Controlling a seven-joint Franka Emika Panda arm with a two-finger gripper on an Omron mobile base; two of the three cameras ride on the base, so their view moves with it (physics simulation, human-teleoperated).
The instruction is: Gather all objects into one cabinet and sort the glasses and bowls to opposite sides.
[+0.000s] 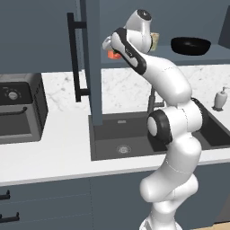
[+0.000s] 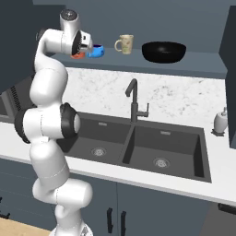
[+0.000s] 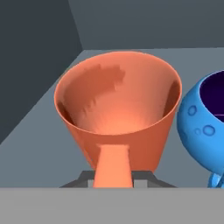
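My gripper (image 2: 86, 47) is closed on the orange cup (image 3: 118, 113) by its handle, inside the cabinet; blue bowl (image 3: 204, 114) just to its right. Judged rigid, light, smooth-walled (slip risk), so keep the handle hold.

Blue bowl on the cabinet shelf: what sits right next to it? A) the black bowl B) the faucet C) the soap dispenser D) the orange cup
D: the blue bowl sits close beside the orange cup at the gripper; the black bowl is farther along the shelf past the beige mug.
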